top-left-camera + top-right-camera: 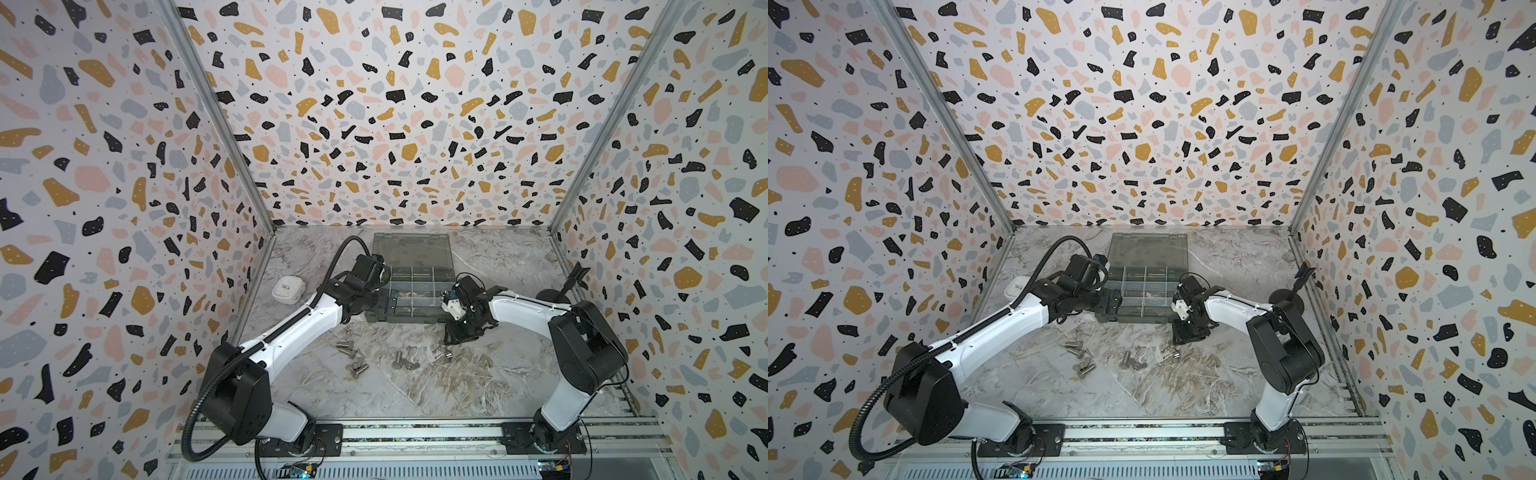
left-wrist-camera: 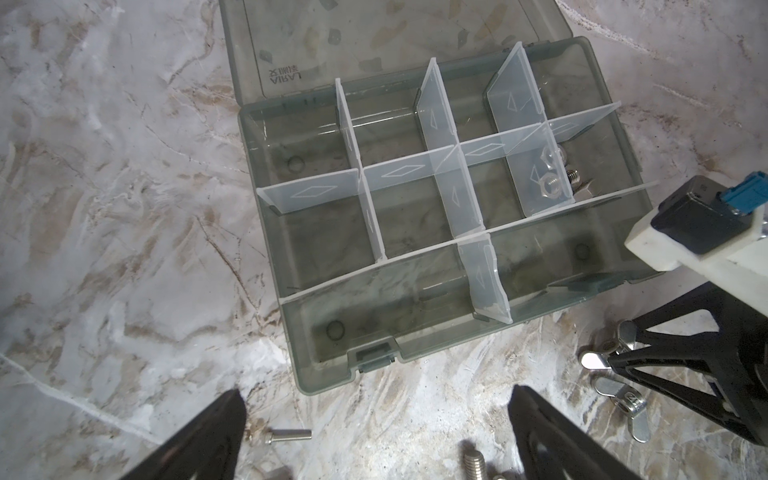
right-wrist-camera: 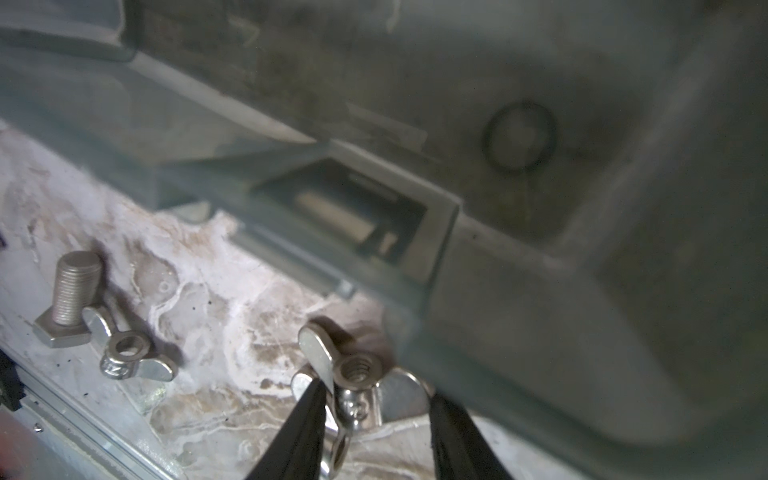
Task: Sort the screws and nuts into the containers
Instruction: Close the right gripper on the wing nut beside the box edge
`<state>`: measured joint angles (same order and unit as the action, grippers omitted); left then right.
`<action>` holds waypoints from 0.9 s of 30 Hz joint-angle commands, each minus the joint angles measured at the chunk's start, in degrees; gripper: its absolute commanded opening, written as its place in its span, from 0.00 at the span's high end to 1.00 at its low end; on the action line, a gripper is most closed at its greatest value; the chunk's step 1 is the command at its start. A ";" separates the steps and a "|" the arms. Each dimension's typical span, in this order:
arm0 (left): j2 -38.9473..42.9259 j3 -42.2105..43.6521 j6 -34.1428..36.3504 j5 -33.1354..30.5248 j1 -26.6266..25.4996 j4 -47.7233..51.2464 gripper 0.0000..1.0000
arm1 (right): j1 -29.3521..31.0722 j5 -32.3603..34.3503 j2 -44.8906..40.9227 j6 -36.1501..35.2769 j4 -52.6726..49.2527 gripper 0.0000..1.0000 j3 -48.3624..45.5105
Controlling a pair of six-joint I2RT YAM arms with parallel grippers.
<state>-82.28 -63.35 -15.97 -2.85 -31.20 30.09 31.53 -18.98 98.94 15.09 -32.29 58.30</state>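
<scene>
Terrazzo-print walls enclose a marble-patterned table (image 1: 415,399) on three sides. Nearest the camera head, both arms are bolted to a metal rail (image 1: 415,434).

Loose stock, mid-table: a cluster of screws (image 1: 348,353) (image 1: 1077,353) lies left of centre. A hex bolt and a wing nut (image 1: 401,359) lie near them to the right. None of these is touched.

Right jaws: lowered to the table just in front of the near right corner of the organiser box (image 1: 399,319) (image 2: 332,365). The right wrist view shows them part-way apart, astride a wing nut (image 3: 357,370) that rests on a second one. One finger (image 3: 307,419) overlaps a wing. Whether a grip is made cannot be told. A further wing nut (image 3: 129,357) and a hex bolt (image 3: 68,299), touching each other, lie nearby on the table.

Left jaws: spread wide, holding nothing, poised at the box's near left corner. The left wrist view shows a screw and a thicker bolt on the table between the fingers (image 2: 208,436).

Organiser box: clear dividers form its compartments (image 2: 395,174). The compartment at the right end of the middle row holds hex nuts (image 2: 548,193) and a bolt (image 2: 575,178).

Beyond the box, its hinged lid (image 1: 411,249) lies open and flat. A white case (image 1: 287,289) sits well apart to the left of the box.
</scene>
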 commanded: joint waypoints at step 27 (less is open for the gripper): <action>2.21 1.34 0.94 -0.99 0.26 0.29 0.00 | 5.05 5.22 5.33 0.85 -3.40 0.59 2.56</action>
<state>-81.73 -63.13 -15.79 -3.42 -31.18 30.83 35.38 -17.69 101.51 16.19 -32.21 61.06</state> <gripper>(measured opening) 0.996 0.399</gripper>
